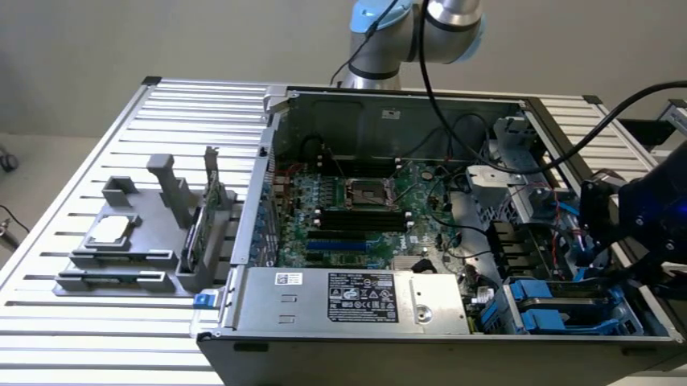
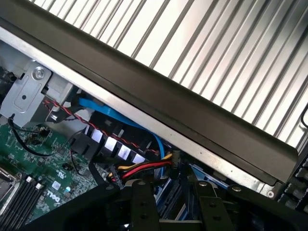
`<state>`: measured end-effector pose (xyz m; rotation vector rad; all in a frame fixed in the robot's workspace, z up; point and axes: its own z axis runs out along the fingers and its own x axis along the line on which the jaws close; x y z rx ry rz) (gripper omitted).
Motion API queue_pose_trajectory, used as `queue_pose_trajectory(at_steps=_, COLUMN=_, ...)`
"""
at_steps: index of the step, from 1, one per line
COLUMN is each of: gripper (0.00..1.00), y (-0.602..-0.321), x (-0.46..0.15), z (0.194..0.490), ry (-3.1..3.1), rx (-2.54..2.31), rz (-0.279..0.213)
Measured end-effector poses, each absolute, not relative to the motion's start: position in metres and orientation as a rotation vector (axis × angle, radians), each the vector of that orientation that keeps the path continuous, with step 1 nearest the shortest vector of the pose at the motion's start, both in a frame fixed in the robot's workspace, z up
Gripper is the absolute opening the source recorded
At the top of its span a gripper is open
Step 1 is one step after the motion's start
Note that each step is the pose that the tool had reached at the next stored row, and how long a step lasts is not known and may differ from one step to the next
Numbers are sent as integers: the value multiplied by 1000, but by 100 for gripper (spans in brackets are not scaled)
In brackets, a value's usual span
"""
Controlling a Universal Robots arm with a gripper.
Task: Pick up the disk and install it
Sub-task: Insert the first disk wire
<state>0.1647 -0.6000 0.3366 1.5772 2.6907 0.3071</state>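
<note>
An open desktop computer case (image 1: 269,161) lies on its side on a slatted metal counter (image 1: 193,104), its green motherboard (image 1: 355,209) exposed at the centre of the exterior view. The robot arm (image 1: 413,32) enters at the top of that frame, and its dark end effector (image 1: 628,249) hangs at the right edge, over the case's lower right corner. Whether the end effector is released or grasping anything cannot be told.

The disk (image 1: 558,310), with its bright blue carrier rails, sits in the drive bay at the lower right of the exterior frame, just below the end effector. Whether it is fully seated cannot be made out. Left of the bay, along the case's near edge, is a grey power supply box (image 1: 355,297) with a black-and-white sticker.

At the left of the exterior frame, well apart from the case, a grey parts tray (image 1: 118,277) holds a small square silver processor chip (image 1: 111,232).

The wrist view looks past the end effector (image 2: 175,204) into the case. It shows a blue cable (image 2: 91,104), a bundle of red and yellow wires (image 2: 139,168) and a corner of the motherboard (image 2: 29,159). The dark case wall (image 2: 144,91) crosses this frame diagonally, with the counter's slats (image 2: 216,48) beyond it.
</note>
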Motion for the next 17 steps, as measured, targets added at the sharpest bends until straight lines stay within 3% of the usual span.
queue_pose_trajectory(at_steps=8, gripper=35, y=-597, x=167, z=336, ry=2687, rx=1608, rz=296)
queue_pose_trajectory(at_steps=9, gripper=27, y=-597, x=167, z=336, ry=2687, rx=1612, rz=295)
queue_pose_trajectory(at_steps=17, gripper=25, y=-596, x=168, z=336, ry=2688, rx=1632, rz=285)
